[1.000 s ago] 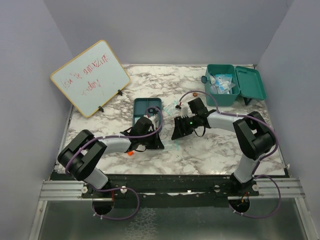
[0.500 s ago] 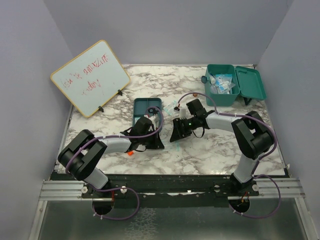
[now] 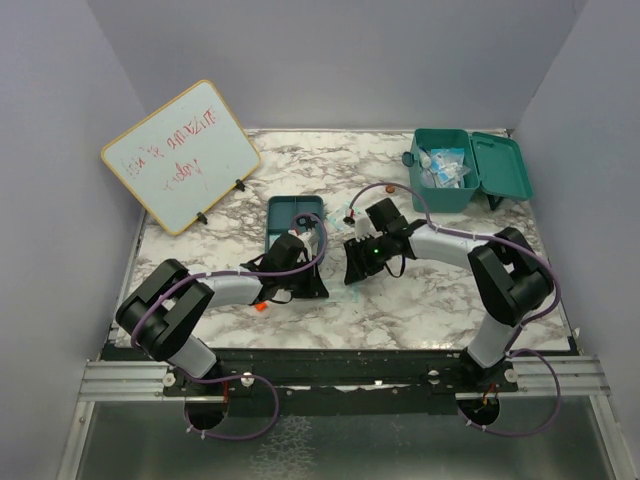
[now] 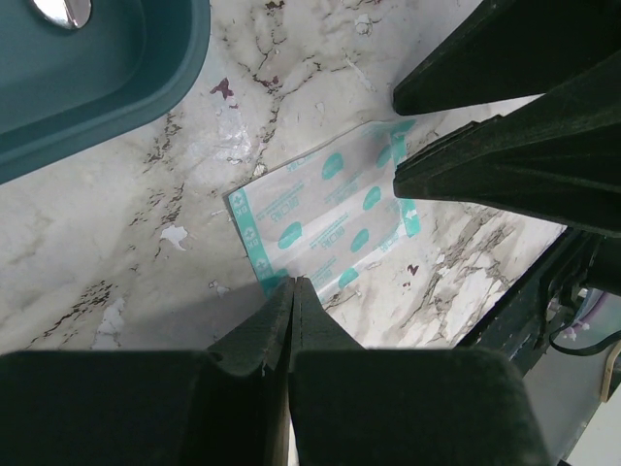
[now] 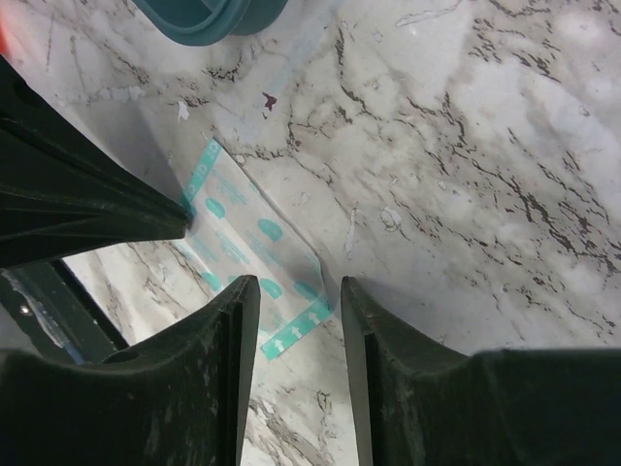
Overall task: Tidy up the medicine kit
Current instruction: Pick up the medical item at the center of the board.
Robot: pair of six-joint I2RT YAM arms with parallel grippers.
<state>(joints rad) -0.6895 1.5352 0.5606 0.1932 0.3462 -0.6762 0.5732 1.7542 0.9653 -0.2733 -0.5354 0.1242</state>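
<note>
The medicine kit [image 3: 452,180], a teal box, stands at the back right with its lid [image 3: 500,165] swung open and small packets inside. A flat clear packet with teal print [image 4: 325,209] [image 5: 254,254] lies on the marble between my two grippers. My left gripper [image 4: 291,282] [image 3: 318,285] is shut, with its tip at the packet's near corner. I cannot tell whether it pinches that corner. My right gripper [image 5: 299,283] [image 3: 352,272] is open and low over the packet's other end. That end curls up between its fingers [image 5: 228,320].
A shallow teal divided tray [image 3: 294,218] lies just behind the left gripper. A whiteboard [image 3: 182,155] with red writing leans at the back left. A small orange bit [image 3: 260,306] lies beside the left arm. Grey walls close in both sides.
My right gripper has turned a little, its fingertips staying nearly in place, and its jaws have narrowed a little. The left arm has not moved.
</note>
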